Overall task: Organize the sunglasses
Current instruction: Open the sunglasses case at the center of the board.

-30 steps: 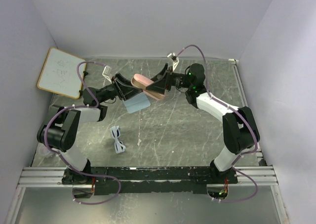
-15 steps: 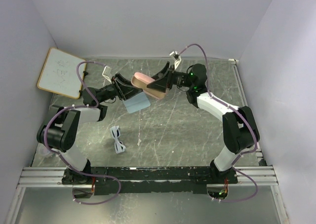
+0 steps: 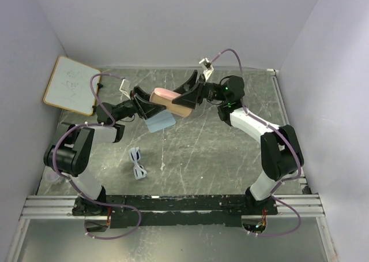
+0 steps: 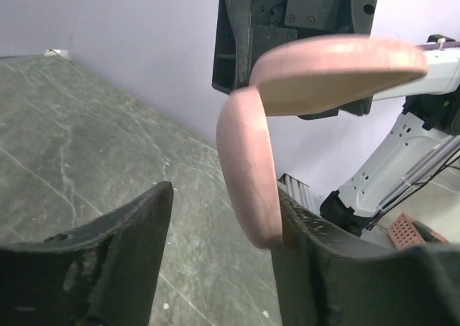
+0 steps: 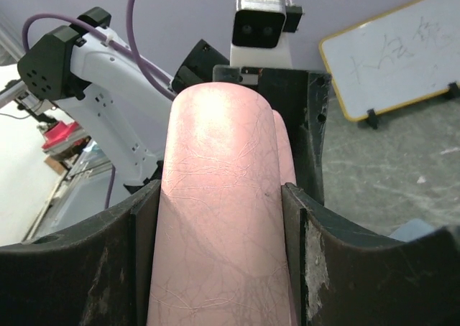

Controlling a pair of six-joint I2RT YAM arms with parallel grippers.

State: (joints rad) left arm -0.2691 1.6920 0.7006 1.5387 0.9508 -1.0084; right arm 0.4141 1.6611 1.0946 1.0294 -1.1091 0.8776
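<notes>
Sunglasses lie on the table near the left arm, well apart from both grippers. Right gripper clamps the pink case in the air, near the cloth. Left gripper stands part open, one finger touching the opened case's hanging half.

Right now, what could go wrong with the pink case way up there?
The right tool alone grips the case above the table; a slip would likely drop it.
The lid leans on just one finger of the open left tool, so it might swing shut.
The sunglasses lie near the left arm, which might bump them.
</notes>
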